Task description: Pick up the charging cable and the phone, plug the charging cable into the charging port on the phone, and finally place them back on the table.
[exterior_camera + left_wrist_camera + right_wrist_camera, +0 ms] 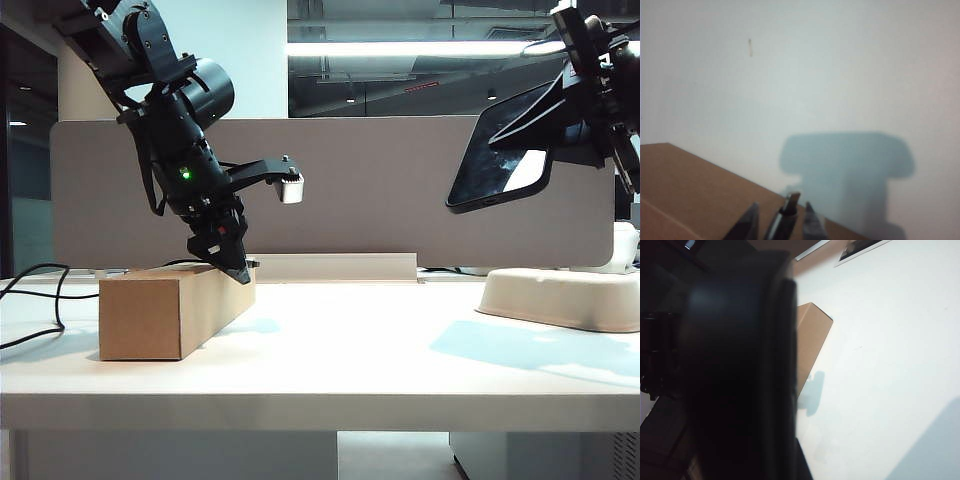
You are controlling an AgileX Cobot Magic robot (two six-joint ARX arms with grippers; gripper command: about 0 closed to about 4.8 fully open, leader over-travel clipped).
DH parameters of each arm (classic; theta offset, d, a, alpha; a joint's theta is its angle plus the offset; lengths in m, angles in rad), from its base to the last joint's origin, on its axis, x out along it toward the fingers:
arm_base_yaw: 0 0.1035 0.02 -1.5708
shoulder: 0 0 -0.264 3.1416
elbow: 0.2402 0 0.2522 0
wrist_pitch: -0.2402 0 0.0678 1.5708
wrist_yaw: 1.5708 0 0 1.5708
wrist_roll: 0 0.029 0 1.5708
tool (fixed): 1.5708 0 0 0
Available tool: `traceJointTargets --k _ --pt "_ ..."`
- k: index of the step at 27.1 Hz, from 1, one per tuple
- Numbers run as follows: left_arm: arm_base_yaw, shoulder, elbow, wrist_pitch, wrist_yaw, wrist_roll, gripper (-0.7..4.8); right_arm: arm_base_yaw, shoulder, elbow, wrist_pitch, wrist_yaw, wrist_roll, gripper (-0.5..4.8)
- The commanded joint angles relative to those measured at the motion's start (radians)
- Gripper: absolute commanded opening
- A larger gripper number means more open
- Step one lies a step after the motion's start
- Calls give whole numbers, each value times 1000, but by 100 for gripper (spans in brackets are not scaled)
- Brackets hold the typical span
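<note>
My left gripper (232,265) reaches down onto the right end of the cardboard box (170,310). In the left wrist view its two fingers (751,222) stand on either side of the charging cable's plug end (790,206), with narrow gaps still showing. The rest of the black charging cable (35,290) trails off the table's left side. High at the right, my right gripper (565,100) is shut on the black phone (500,165), holding it tilted in the air. The phone (740,365) covers much of the left half of the right wrist view and hides the fingers. I cannot make out the charging port.
An off-white shallow tray (560,295) sits on the white table (350,350) under the phone. A grey divider panel (370,190) runs along the back. The box (690,190) lies at the left, near the front edge.
</note>
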Motion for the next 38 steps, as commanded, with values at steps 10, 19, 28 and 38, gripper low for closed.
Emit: traceJointTargets --k 10,19,28,38 --pt "0 -20 8 3 5 -50 -6 1 -8 6 40 -9 -8 -6" --pt "0 -171 8 -11 242 -352 -6 1 -8 40 116 -37 -2 -7" --pt "0 -282 7 -15 593 -631 -6 2 -31 111 117 -74 16 -7" --pt "-4 -290 7 -141 1012 -676 -6 3 -159 125 117 -92 59 -7"
